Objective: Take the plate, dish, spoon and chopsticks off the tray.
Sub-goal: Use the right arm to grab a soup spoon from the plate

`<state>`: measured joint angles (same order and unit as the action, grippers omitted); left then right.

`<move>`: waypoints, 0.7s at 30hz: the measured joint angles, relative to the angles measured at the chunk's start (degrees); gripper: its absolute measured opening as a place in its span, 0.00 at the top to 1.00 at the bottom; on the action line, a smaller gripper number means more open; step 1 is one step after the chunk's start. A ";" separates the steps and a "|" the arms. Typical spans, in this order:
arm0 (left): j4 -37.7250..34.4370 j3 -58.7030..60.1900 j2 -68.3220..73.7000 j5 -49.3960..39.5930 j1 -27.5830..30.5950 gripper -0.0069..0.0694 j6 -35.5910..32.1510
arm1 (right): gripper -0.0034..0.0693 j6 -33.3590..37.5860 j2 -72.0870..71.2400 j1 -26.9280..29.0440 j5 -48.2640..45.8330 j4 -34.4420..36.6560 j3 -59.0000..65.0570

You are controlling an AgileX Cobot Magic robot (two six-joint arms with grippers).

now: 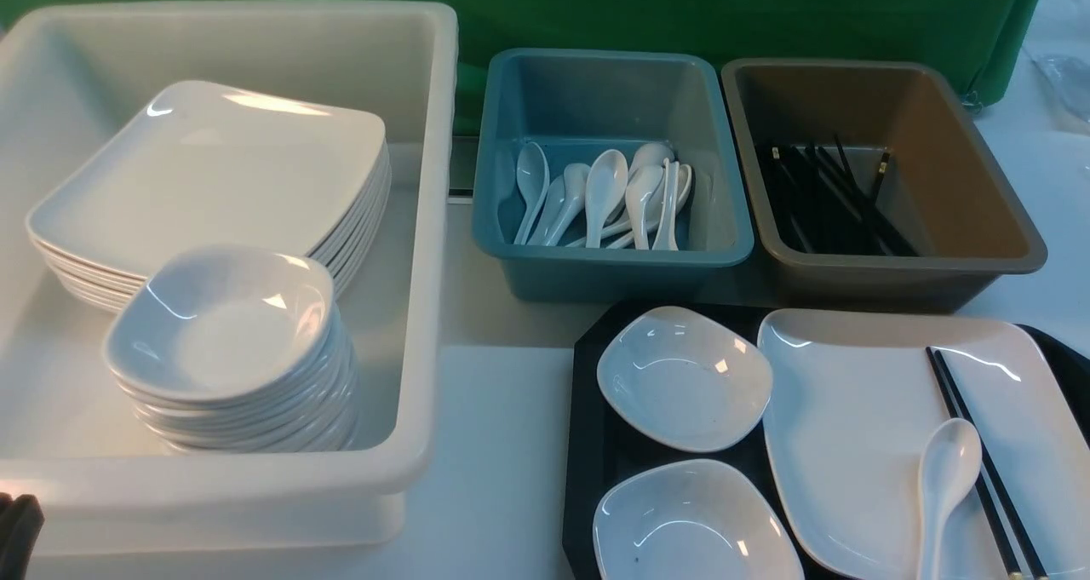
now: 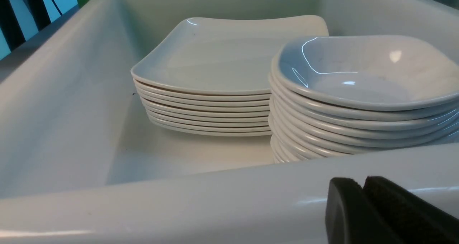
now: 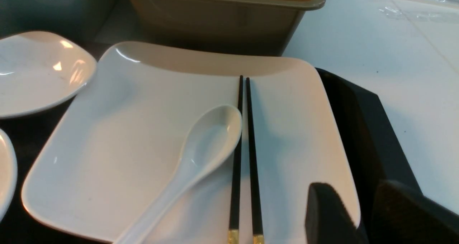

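The glossy white square plate, rounded at its corners, fills the right side of the black, cut-cornered tray. On the plate lie the thick-handled ceramic spoon and, just beside it, the thin black gold-tipped chopsticks. A far dish and a near dish, both deep and white, sit on the tray's left side. Behind the tray stand a blue tub and a brown tub. Left of the tray is a white bin. The right gripper hovers at the tray's right edge, jaws spread and empty. The left gripper has its jaws pressed together.
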<state>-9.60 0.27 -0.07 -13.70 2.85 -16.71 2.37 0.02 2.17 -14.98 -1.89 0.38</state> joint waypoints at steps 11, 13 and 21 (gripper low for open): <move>-13.33 0.00 0.00 20.67 0.00 0.86 15.84 | 0.63 0.00 0.00 0.00 0.00 0.00 0.00; -15.14 0.00 0.00 23.19 0.00 0.86 20.03 | 0.63 0.00 0.00 0.00 0.00 0.00 0.00; -15.12 0.00 0.00 31.25 0.00 0.86 25.64 | 0.63 0.05 0.00 0.00 0.14 0.00 0.00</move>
<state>-24.72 0.27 -0.07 17.56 2.85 8.92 2.42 0.02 2.17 -14.84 -1.89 0.38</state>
